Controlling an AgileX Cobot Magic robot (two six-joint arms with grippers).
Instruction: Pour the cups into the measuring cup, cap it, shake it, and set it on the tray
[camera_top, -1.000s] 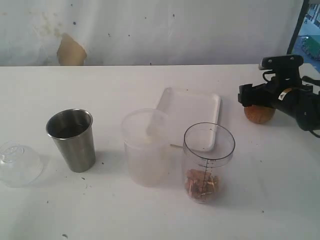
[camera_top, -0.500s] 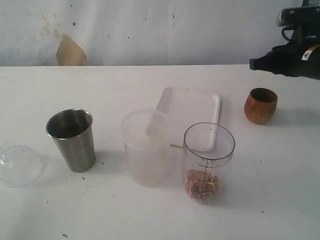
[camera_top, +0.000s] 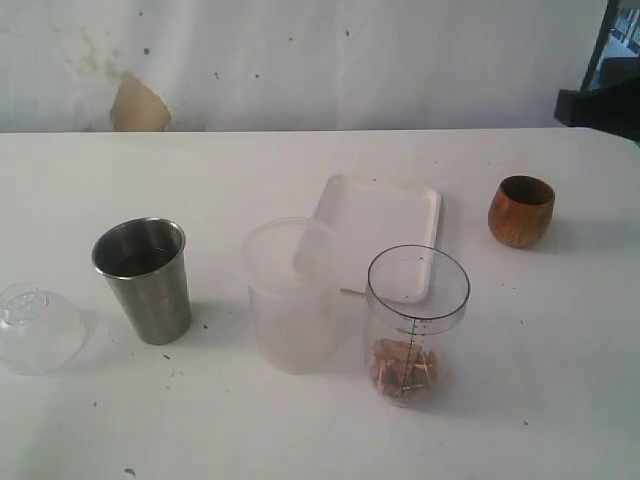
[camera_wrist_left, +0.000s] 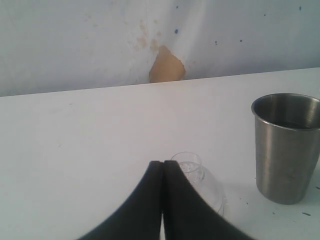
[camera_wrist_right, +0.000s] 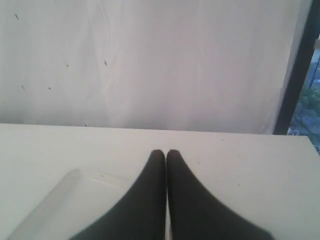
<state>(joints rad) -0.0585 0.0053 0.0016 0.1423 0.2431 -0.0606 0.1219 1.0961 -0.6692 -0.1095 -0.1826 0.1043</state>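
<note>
The measuring cup (camera_top: 416, 325) stands front centre, uncapped, with brown bits in its bottom. Just left of it is the frosted plastic cup (camera_top: 292, 295), and further left the steel tumbler (camera_top: 142, 278) (camera_wrist_left: 287, 147). The wooden cup (camera_top: 521, 211) stands upright alone at the right. The white tray (camera_top: 380, 230) (camera_wrist_right: 75, 200) lies behind the two middle cups. My right gripper (camera_wrist_right: 165, 151) is shut and empty above the table; only a dark part of that arm (camera_top: 600, 105) shows at the exterior view's right edge. My left gripper (camera_wrist_left: 163, 162) is shut and empty, close to a clear dome lid (camera_wrist_left: 202, 175).
The clear dome lid (camera_top: 38, 327) lies at the far left of the white table (camera_top: 200, 170), beside the steel tumbler. A stained white wall with a brown patch (camera_top: 138, 103) runs behind the table. A dark post (camera_wrist_right: 295, 75) stands off the table's right end.
The right gripper let go of the wooden cup, rose and drew back to the upper right edge. The wooden cup now stands free. Nothing else moved.
</note>
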